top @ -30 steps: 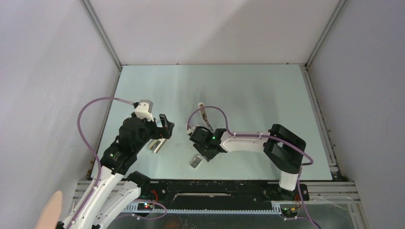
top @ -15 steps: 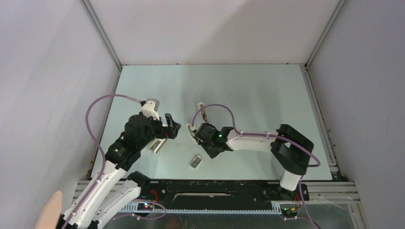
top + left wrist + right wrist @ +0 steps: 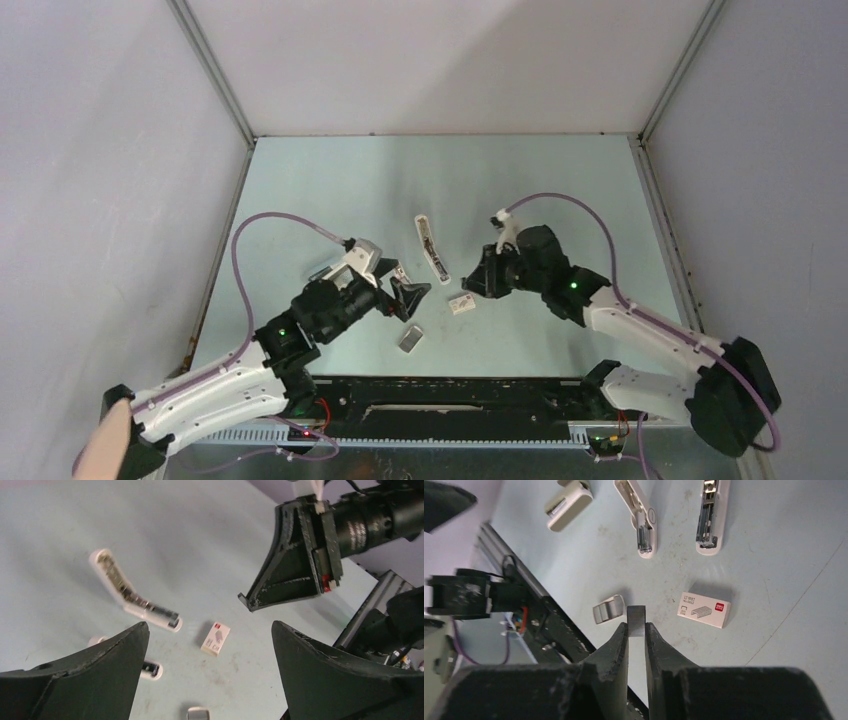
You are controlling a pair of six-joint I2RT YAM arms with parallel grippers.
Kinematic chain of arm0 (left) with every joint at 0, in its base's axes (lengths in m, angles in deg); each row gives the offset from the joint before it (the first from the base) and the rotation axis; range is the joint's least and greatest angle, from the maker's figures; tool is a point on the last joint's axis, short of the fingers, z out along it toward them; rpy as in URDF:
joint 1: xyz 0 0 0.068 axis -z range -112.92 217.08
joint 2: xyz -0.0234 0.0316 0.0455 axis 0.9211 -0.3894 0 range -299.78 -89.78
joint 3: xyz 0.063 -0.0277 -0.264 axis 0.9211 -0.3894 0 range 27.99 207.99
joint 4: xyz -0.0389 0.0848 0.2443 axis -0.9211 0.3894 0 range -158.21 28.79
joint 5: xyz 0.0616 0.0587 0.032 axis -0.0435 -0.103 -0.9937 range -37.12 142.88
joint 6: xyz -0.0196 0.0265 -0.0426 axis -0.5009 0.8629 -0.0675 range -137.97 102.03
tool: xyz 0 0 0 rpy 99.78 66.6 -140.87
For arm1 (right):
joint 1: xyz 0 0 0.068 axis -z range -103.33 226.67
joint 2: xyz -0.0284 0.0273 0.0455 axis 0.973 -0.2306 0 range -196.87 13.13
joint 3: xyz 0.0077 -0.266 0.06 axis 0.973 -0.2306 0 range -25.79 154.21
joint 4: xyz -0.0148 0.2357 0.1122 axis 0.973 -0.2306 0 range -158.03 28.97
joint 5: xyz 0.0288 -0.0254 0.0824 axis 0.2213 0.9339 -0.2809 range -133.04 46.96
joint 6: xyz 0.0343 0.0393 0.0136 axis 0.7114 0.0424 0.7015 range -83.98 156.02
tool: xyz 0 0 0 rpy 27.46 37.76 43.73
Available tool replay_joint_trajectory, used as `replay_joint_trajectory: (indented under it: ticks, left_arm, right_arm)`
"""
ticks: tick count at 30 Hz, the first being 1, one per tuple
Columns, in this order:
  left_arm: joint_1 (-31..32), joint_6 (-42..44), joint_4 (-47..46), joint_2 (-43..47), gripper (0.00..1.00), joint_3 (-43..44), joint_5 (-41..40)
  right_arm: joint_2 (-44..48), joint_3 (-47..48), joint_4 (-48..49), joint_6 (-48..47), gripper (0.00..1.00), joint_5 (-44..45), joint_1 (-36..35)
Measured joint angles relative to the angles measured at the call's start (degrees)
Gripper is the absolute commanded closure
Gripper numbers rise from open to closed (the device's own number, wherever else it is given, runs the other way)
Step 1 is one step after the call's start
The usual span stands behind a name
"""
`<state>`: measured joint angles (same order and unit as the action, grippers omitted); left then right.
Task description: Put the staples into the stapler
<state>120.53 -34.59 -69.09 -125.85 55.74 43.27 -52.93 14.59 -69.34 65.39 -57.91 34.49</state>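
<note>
Holding: my right claw [image 3: 636, 626], clenched on a thin grey strip [image 3: 636, 612] above the tabletop [image 3: 774, 555]; what the strip is, I cannot tell. Left claw [image 3: 407, 298]: released, fingers spread wide. Stapler [image 3: 432, 250]: lying open, just far of the gap between my claws. Staples [image 3: 410, 339]: flat, near side of the left claw. White box [image 3: 461, 302]: between the claws.

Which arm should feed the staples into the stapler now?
Right. The right end effector is already shut on the staples and sits close to the opened stapler. The left end effector is open and empty.
</note>
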Motion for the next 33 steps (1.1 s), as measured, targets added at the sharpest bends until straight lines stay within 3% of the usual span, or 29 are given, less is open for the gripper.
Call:
replay_joint_trajectory:
  ticks: [7,13,17,22,33]
  left_arm:
    - [6.58,11.34,-21.97,-4.31,0.03,-6.36,0.87]
    - [11.50,24.11,-38.64,-9.49,0.02,-12.22,2.91]
    - [13.64,31.36,-47.08,-12.87,0.08,-13.99,4.55]
    - [14.88,37.00,-54.34,-16.46,0.17,-14.08,7.26]
    - [15.61,40.24,-57.92,-20.41,0.33,-13.22,13.14]
  right_arm:
    - [9.01,-6.40,7.69,6.40,0.83,-12.15,8.52]
    - [12.66,-9.03,13.60,11.82,0.83,-20.50,11.78]
    - [13.38,-9.18,15.91,14.23,0.83,-24.85,12.04]
    - [13.64,-9.18,18.10,16.31,0.83,-29.20,12.04]
    - [13.70,-9.20,20.81,17.88,0.83,-33.94,10.75]
